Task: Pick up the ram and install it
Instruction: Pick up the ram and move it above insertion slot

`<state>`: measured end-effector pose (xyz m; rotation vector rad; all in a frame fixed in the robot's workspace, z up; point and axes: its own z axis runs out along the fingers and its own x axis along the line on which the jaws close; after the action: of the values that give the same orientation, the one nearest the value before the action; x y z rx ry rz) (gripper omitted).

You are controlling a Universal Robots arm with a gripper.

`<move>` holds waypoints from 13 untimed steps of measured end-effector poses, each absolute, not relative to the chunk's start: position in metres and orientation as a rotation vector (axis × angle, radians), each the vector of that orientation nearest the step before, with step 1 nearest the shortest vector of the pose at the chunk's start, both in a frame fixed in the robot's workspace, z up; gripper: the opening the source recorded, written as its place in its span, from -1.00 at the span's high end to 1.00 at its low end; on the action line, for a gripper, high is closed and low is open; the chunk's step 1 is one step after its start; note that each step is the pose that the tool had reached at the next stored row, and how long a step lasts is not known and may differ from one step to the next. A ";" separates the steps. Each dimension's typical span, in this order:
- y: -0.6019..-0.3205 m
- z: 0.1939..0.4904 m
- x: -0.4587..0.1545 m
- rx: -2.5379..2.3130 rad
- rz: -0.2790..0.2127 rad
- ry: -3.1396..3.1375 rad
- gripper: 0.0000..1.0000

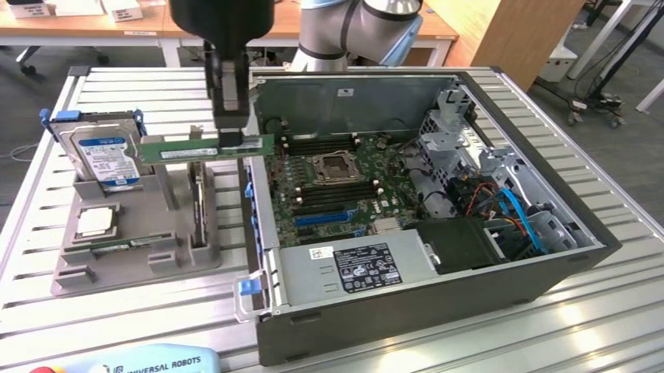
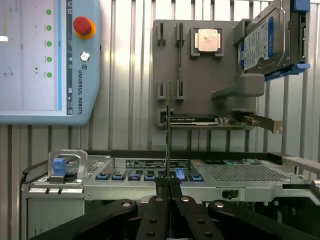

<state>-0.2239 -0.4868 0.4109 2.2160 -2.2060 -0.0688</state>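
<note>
Hard drive point(image 1: 101, 151): stood upright in the grey fixture point(image 1: 135, 252) at the exterior view's left; not part of this step.
Processor chip point(image 1: 95, 221): laid flat in the fixture, in front of the drive; not touched.
Ram point(image 1: 186, 149): lifted clear of the fixture and held with its long edge level. The end nearer the case is seen over the case wall. In the wrist view it is seen edge-on as a thin line point(image 2: 168, 130).
Gripper point(image 1: 241, 145): brought down from above, jaws clamped across the flat faces of the ram, off-centre toward the case end.
Handling (judged): light and stiff, but thin and brittle. Twist is to be avoided, and slip on the smooth faces is possible under pressing load.
Hold point (judged): the board faces near the upper edge are best taken, keeping clear of the contact edge. A mid-length hold would be better balanced than the present one.
Case point(image 1: 415, 311): open; the motherboard point(image 1: 358, 206) is exposed.
Slots point(image 1: 311, 144): long and black, beside the socket point(image 1: 334, 167); the ram is not yet seated.
</note>
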 end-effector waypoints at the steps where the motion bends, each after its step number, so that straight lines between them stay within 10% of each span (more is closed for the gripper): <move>1: -0.487 0.411 -0.220 2.216 -0.069 -2.206 0.77; 13: -0.487 0.411 -0.180 2.216 -0.069 -2.206 0.77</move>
<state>-0.1800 -0.4868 0.4110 2.2160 -2.2058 -0.0687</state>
